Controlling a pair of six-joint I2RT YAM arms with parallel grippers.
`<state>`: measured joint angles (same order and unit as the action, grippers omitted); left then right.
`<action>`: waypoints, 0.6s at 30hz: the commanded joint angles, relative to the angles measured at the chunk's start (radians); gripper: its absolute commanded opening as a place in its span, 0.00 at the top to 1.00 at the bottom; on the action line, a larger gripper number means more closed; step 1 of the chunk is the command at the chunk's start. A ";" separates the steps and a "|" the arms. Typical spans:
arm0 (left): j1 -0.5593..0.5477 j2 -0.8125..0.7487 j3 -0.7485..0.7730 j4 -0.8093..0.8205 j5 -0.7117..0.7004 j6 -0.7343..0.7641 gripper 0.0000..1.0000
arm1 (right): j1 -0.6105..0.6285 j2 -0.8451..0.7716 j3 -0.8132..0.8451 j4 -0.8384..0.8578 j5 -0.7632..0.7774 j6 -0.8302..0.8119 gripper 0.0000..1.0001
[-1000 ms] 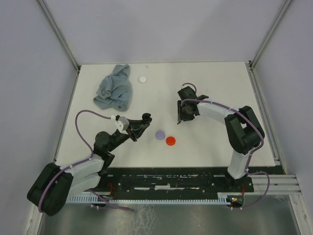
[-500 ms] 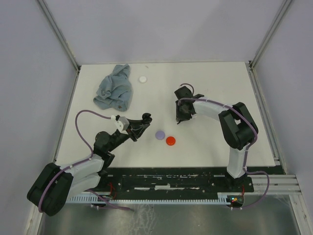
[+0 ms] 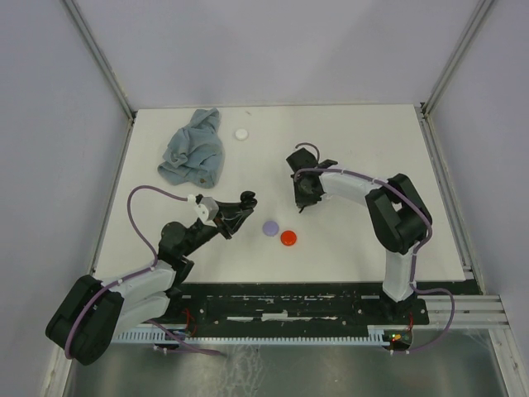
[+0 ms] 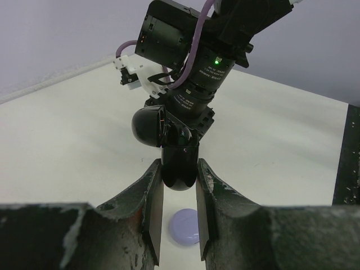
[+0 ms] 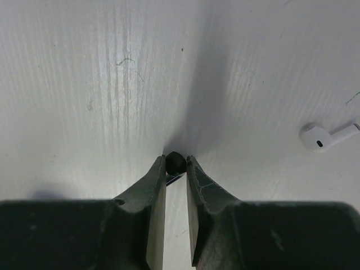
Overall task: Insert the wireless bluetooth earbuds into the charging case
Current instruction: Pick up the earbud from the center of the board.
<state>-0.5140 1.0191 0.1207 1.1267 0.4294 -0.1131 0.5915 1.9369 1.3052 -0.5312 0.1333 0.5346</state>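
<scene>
My left gripper (image 3: pixel 240 206) is shut on a black charging case (image 4: pixel 179 171) and holds it above the table, with its lid (image 4: pixel 148 125) hinged open to the left. My right gripper (image 3: pixel 304 201) points down at the table, shut on a tiny black earbud (image 5: pixel 175 162) at its fingertips. A white earbud (image 5: pixel 318 137) lies on the table to the right of it. In the left wrist view the right arm's wrist (image 4: pixel 194 50) stands just beyond the case.
A lavender disc (image 3: pixel 270 227) and a red disc (image 3: pixel 288 238) lie between the two grippers; the lavender one also shows under my left fingers (image 4: pixel 185 233). A white disc (image 3: pixel 241 133) and a crumpled blue-grey cloth (image 3: pixel 195 149) lie at the back left.
The right wrist has swung a little to the left and back, while its fingertips stay at about the same spot on the table. The left arm has not moved.
</scene>
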 commanded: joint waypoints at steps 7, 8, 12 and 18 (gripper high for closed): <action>-0.003 -0.011 0.039 0.023 0.018 0.027 0.97 | 0.034 0.012 0.078 -0.093 0.044 -0.113 0.79; -0.004 -0.012 0.039 0.023 0.018 0.026 0.97 | 0.036 0.017 0.082 -0.106 0.038 -0.121 0.79; -0.003 -0.013 0.038 0.023 0.020 0.025 0.97 | 0.035 0.040 0.098 -0.149 0.029 -0.146 0.74; -0.003 -0.014 0.037 0.024 0.022 0.024 0.97 | 0.035 0.090 0.133 -0.180 0.016 -0.156 0.70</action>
<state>-0.5140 1.0191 0.1207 1.1221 0.4301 -0.1131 0.6254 1.9923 1.3941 -0.6720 0.1547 0.4026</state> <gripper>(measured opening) 0.331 0.292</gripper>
